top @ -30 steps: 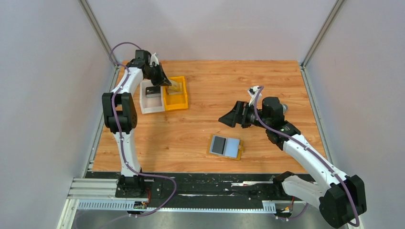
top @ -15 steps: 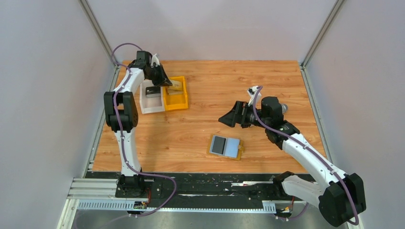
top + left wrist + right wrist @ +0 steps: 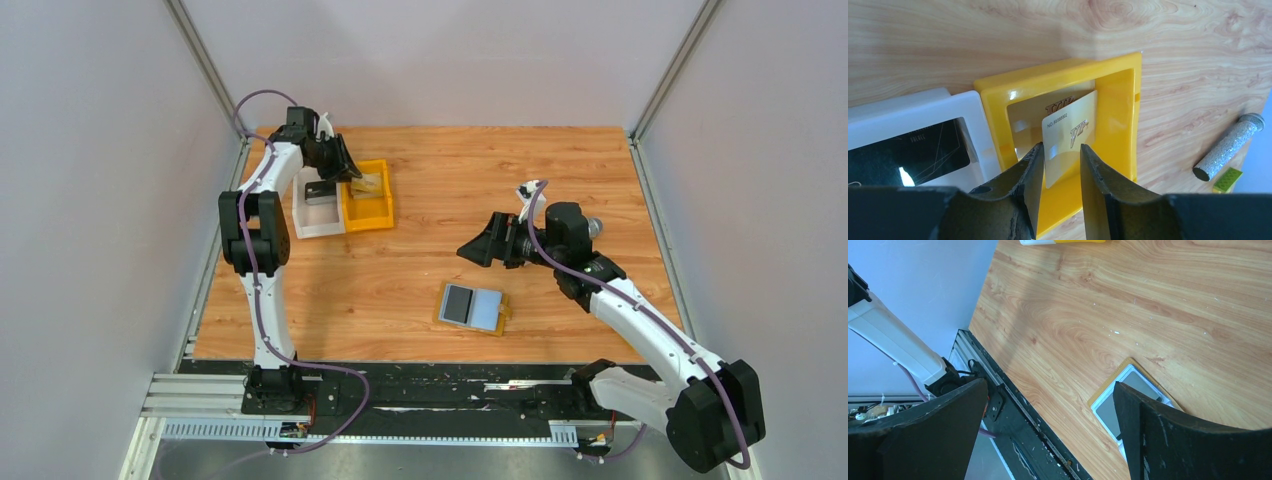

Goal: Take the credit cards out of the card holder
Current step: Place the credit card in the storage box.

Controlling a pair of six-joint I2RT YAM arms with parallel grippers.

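Right now I'm hovering my L gripper (image 3: 1060, 150) over the yellow bin (image 3: 1063, 70) at the far-L corner of the table (image 3: 450, 180). Its jaws are standing narrowly apart & gripping nothing. A gold card (image 3: 1070, 130) is showing thru the gap, leaning inside that bin. Touching its side, a white bin (image 3: 913, 107) is holding a dark card (image 3: 908, 150). My R gripper (image 3: 1049, 385) is hanging wide open & empty above the wood. The card holder (image 3: 472, 307) is lying unfolded & flat near the front edge, approx centre, blue panels up, L panel looking darker. It's sitting just in front of my R gripper, w/ neither gripper touching it.
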